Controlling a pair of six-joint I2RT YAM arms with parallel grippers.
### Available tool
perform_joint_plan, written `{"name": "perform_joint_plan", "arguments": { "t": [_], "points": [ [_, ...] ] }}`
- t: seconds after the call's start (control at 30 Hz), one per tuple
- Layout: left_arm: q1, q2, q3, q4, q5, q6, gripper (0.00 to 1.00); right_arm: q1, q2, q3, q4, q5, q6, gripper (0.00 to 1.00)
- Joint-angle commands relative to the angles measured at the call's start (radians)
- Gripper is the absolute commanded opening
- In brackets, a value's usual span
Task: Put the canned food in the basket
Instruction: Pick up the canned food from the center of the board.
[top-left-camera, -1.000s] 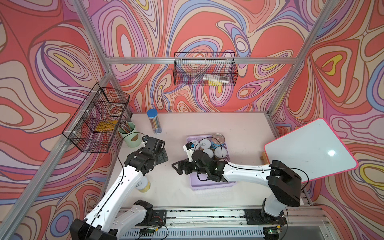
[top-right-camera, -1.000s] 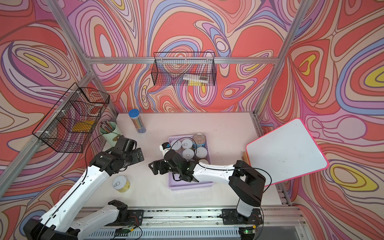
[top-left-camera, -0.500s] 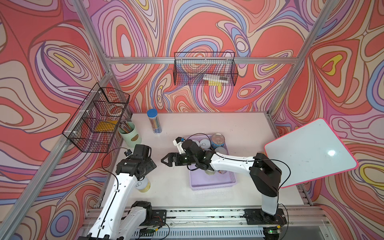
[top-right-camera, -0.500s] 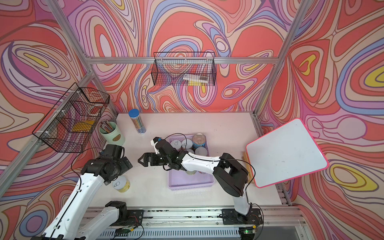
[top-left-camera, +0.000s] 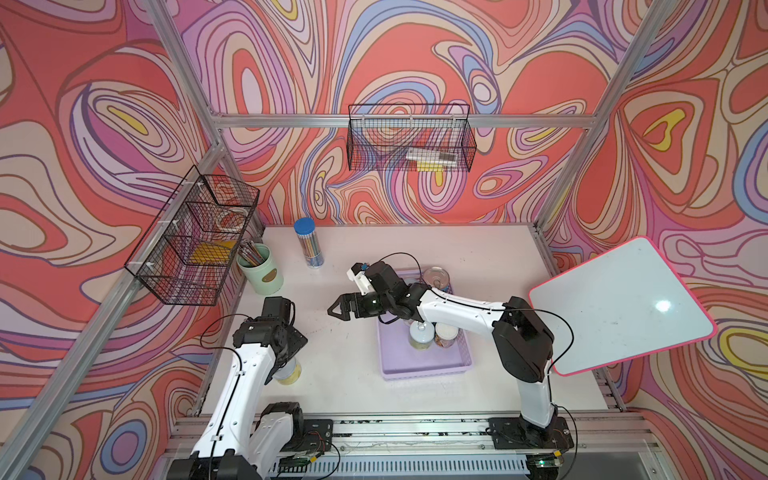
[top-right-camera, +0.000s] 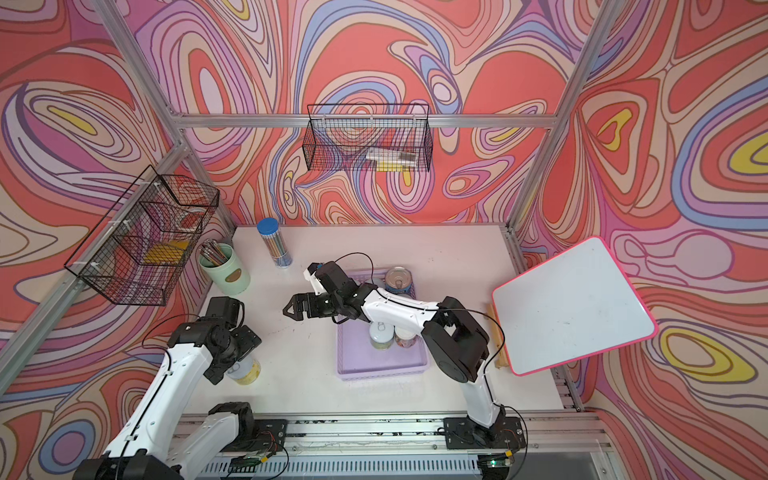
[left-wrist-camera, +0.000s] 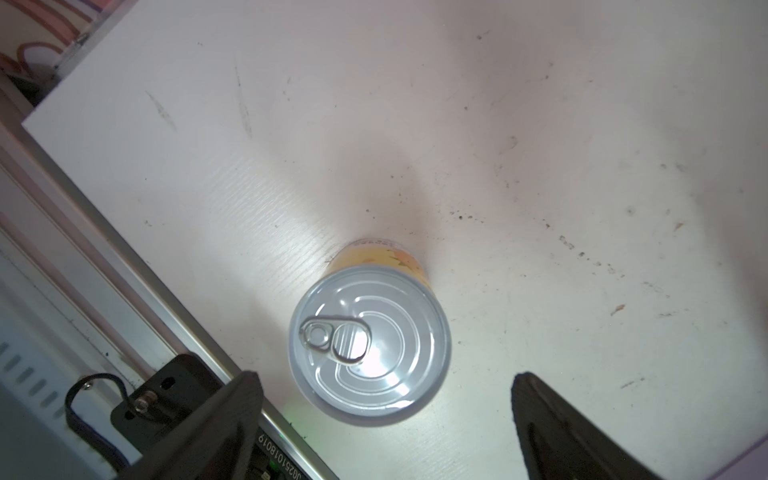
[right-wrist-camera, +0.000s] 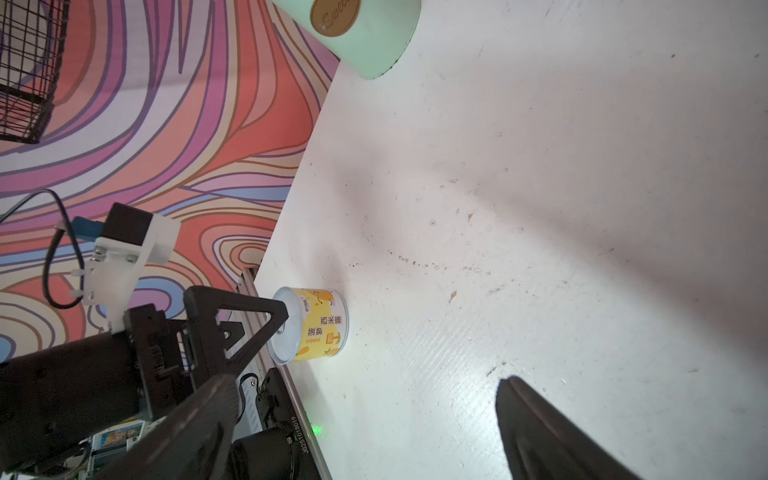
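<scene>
One yellow-labelled can (left-wrist-camera: 370, 345) is found upright on the table (top-left-camera: 415, 245), near its front edge on the robot's left and well apart from the lilac basket (top-left-camera: 419, 365). The left gripper (left-wrist-camera: 384, 376) is held directly above this can with jaws spread wide and nothing between them, evidently so that it can be lowered astride the tin. The right gripper (top-left-camera: 337, 308) is likewise spread and empty, held over bare table just beside the basket, probably to be kept clear of the coming pick. Several cans (top-left-camera: 420, 334) are already stood in the basket, a blue-labelled one (top-left-camera: 435, 277) at its far end. Others may be hidden beneath the right arm (top-left-camera: 457, 316).
</scene>
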Motion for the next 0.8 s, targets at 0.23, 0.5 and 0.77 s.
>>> {"name": "perform_joint_plan", "arguments": {
  "t": [0.23, 0.5, 0.77],
  "points": [
    [0.049, 0.035, -0.068, 0.123, 0.129, 0.021, 0.98, 0.003, -0.004, -0.060, 0.022, -0.032, 0.009, 0.98],
    [0.050, 0.118, -0.089, 0.195, 0.196, 0.062, 0.95, 0.003, -0.008, -0.079, 0.036, -0.049, 0.025, 0.98],
    [0.051, 0.207, -0.050, 0.256, 0.269, 0.139, 0.93, 0.002, -0.027, -0.108, 0.046, -0.008, 0.020, 0.98]
  ]
}}
